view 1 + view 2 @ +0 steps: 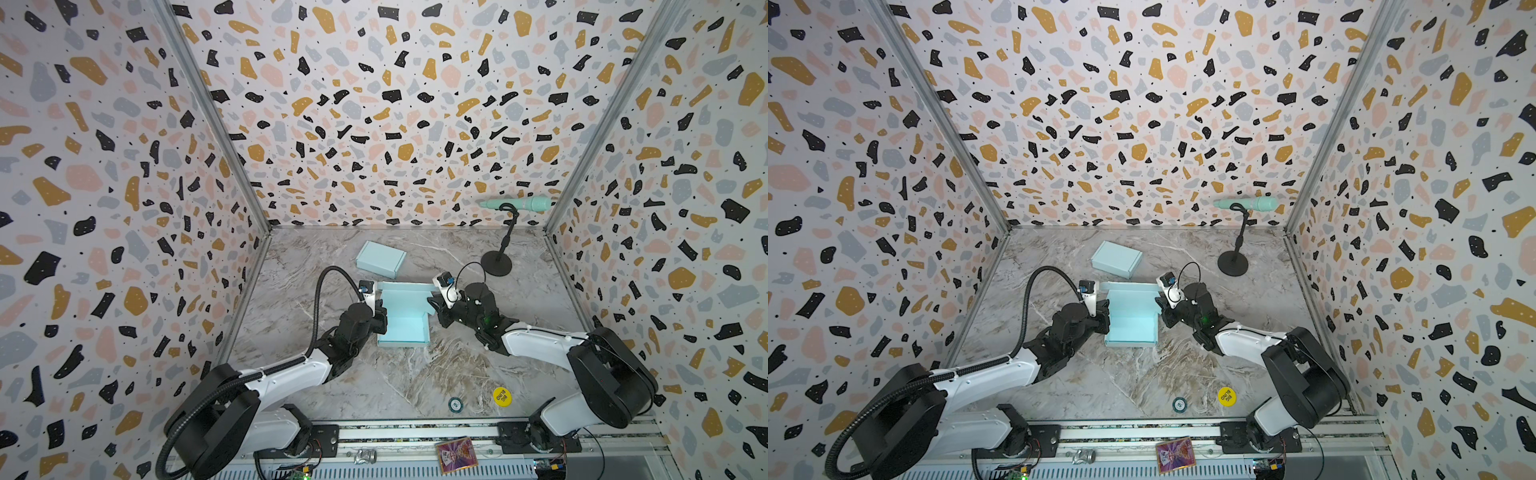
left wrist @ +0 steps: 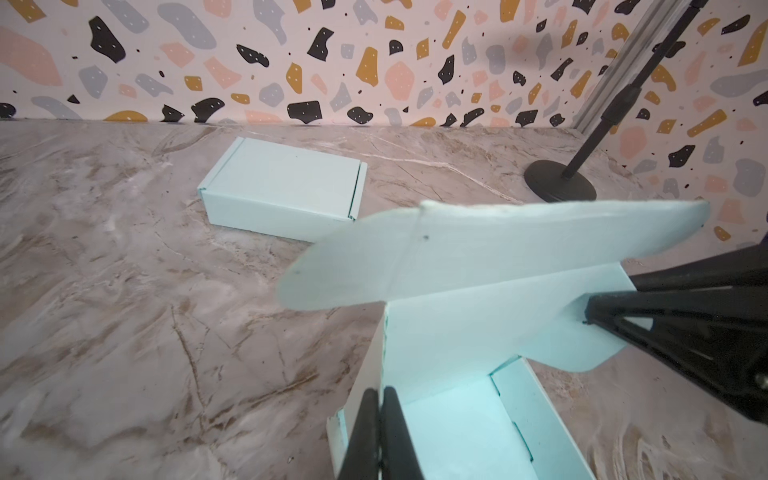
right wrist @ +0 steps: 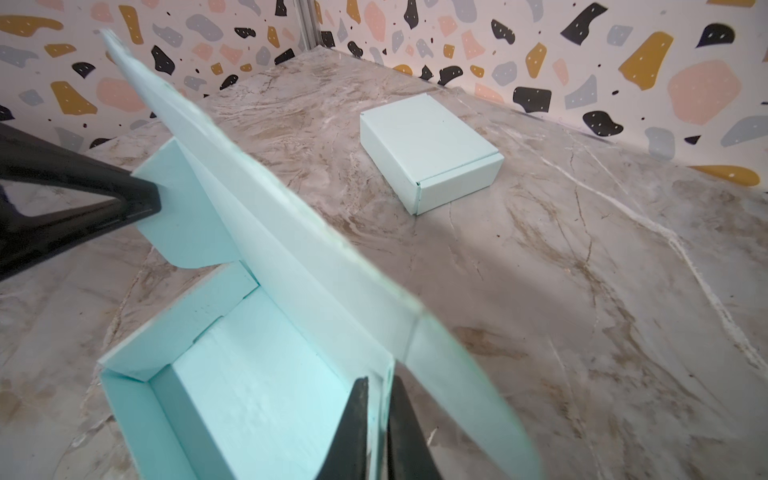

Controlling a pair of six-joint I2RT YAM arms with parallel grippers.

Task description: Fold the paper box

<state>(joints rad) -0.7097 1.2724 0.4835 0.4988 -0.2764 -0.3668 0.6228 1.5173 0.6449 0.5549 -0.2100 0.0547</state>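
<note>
Paper box (image 1: 405, 320) is set at the middle of the counter (image 1: 415, 374), tray walls raised, lid (image 2: 498, 245) standing upright at the far edge. Left fingers (image 2: 361, 440) are closed on the lid's left side flap; right fingers (image 3: 353, 436) are pinched on the lid's right side flap. Lid closing is judged next: the lid's side flaps are to be released, the lid tipped forward and its flaps tucked in. A finished box (image 1: 380, 258) lies behind, apart.

We find open table (image 1: 415, 374) in front of the paper box (image 1: 405, 320), save a yellow chip (image 1: 501, 395) and a green chip (image 1: 455, 404) near the front edge. Behind it, a closed box (image 1: 380, 258) and the microphone stand (image 1: 496, 264) narrow the far side. The left gripper (image 2: 379, 392) and right gripper (image 3: 380, 380) pinch the lid's side flaps, and the raised lid (image 2: 498, 245) blocks the back.
</note>
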